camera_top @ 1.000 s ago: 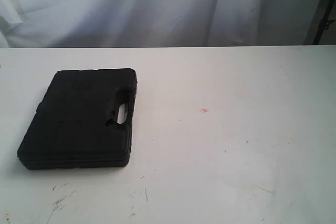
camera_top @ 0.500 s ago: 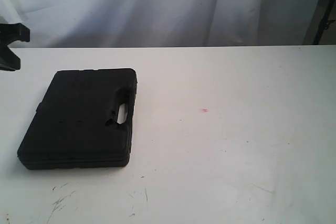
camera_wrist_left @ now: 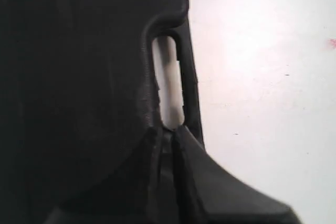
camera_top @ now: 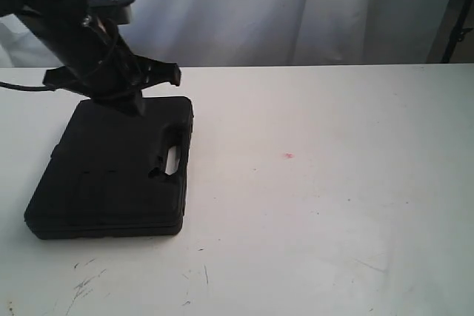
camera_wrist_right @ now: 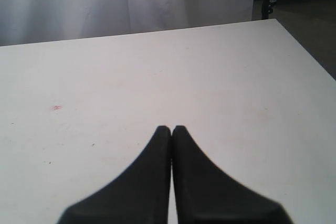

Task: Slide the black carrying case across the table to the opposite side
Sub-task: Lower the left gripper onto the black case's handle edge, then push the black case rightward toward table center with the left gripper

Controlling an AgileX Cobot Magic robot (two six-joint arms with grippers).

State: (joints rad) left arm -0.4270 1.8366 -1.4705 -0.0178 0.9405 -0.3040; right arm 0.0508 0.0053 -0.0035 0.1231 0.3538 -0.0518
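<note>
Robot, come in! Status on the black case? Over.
Left gripper barely parted, tips above the case. Right gripper shut, over the table. Black carrying case flat, left side, ungripped. Nothing in the way, just a red speck.

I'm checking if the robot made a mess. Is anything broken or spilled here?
Nothing looks broken or spilled. The black rectangular carrying case lies flat and closed on the white table, which only has dark scratches and a small red speck.
</note>
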